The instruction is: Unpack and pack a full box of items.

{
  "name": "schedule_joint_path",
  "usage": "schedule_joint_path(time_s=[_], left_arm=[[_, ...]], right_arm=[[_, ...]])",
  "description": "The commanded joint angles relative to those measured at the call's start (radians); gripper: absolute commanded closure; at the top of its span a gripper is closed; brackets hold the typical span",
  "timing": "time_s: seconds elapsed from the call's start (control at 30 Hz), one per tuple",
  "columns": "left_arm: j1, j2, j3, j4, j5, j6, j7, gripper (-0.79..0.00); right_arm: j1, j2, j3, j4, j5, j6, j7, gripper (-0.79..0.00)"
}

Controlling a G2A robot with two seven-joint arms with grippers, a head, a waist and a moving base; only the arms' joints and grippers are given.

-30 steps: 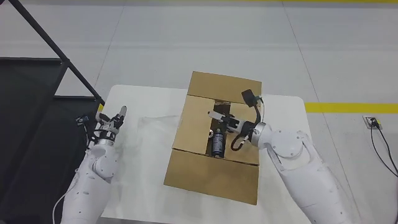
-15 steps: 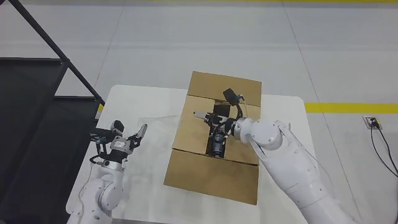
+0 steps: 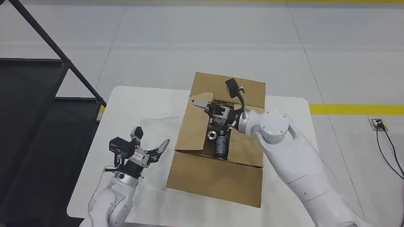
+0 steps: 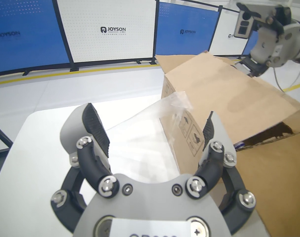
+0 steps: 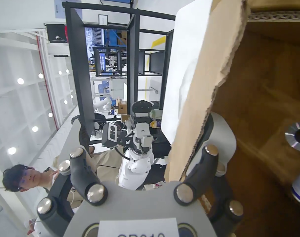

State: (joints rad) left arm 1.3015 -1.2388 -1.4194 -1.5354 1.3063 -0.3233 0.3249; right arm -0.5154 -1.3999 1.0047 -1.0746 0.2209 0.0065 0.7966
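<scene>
An open cardboard box [image 3: 214,180] stands in the middle of the white table [image 3: 136,101]. A dark bottle [image 3: 221,145] lies inside it next to a silver ring-shaped item. My right gripper [image 3: 209,110] is over the box's far left part. It is open, and the torn edge of the left flap [image 5: 214,57] passes between its fingers, with one finger [image 5: 220,134] on the inner side. My left gripper [image 4: 150,113] is open and holds nothing. It hovers above the table near the box's [image 4: 226,94] front left corner.
A crumpled clear plastic bag [image 3: 158,127] lies on the table against the box's left side [image 4: 145,134]. A black frame with a dark panel [image 3: 38,120] stands off the table's left edge. Blue and white partition panels [image 4: 103,30] stand beyond the table.
My left arm swung from the table's left edge toward the front, and its gripper now faces the box. My right gripper moved left across the box opening to the left flap.
</scene>
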Motion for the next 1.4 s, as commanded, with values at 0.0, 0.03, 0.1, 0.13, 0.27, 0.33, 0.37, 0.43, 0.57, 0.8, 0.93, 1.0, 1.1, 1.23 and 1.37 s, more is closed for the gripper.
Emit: schedule_joint_path(time_s=[0.0,0.03,0.1,0.13,0.27,0.33,0.37,0.43,0.57,0.8,0.93,1.0,1.1,1.23,1.37], left_arm=[[0.023,0.002,0.008,-0.034,0.039,0.0,0.007,-0.785],[0.033,0.003,0.012,-0.048,0.054,-0.003,0.009,-0.785],[0.05,0.004,0.018,-0.07,0.081,-0.004,0.015,-0.785],[0.057,0.005,0.021,-0.079,0.092,-0.005,0.016,-0.785],[0.068,0.004,0.032,-0.1,0.111,0.011,0.009,-0.785],[0.057,0.0,0.043,-0.093,0.085,0.045,-0.008,-0.785],[0.051,-0.003,0.05,-0.092,0.063,0.057,-0.02,-0.785],[0.033,-0.009,0.06,-0.093,0.012,0.074,-0.054,-0.785],[0.001,-0.019,0.072,-0.092,-0.082,0.119,-0.107,-0.785],[-0.017,-0.028,0.047,-0.092,-0.22,0.162,-0.123,-0.785],[0.002,-0.024,0.003,-0.101,-0.251,0.165,-0.118,-0.785],[0.01,-0.023,-0.019,-0.097,-0.263,0.17,-0.114,-0.785],[0.02,-0.02,-0.055,-0.083,-0.286,0.18,-0.115,-0.785],[0.006,-0.018,-0.084,-0.034,-0.294,0.182,-0.134,-0.785],[-0.027,-0.019,-0.087,0.033,-0.307,0.189,-0.159,-0.785]], right_arm=[[0.006,-0.007,-0.008,-0.009,0.02,0.002,-0.018,-0.785],[0.009,-0.01,-0.014,-0.015,0.027,0.002,-0.026,-0.785],[0.016,-0.018,-0.026,-0.019,0.044,0.003,-0.039,-0.785],[0.022,-0.022,-0.033,-0.018,0.046,0.005,-0.05,-0.785],[0.044,-0.039,-0.067,-0.009,0.055,0.007,-0.076,-0.785],[0.056,-0.048,-0.083,0.001,0.061,0.004,-0.081,-0.785],[0.062,-0.052,-0.088,0.008,0.066,-0.001,-0.081,-0.785],[0.072,-0.059,-0.1,0.019,0.074,-0.021,-0.075,-0.785],[0.083,-0.072,-0.119,0.046,0.09,-0.066,-0.057,-0.785],[0.087,-0.071,-0.103,0.083,0.077,-0.14,-0.007,-0.785],[0.043,-0.047,-0.035,0.042,0.054,-0.187,-0.02,-0.785],[0.003,-0.029,0.011,-0.005,0.039,-0.204,-0.017,-0.785],[-0.073,0.0,0.089,-0.096,0.003,-0.216,-0.015,-0.785],[-0.182,0.032,0.184,-0.226,-0.036,-0.21,-0.013,-0.785],[-0.266,0.054,0.257,-0.317,-0.059,-0.2,-0.008,-0.785]])
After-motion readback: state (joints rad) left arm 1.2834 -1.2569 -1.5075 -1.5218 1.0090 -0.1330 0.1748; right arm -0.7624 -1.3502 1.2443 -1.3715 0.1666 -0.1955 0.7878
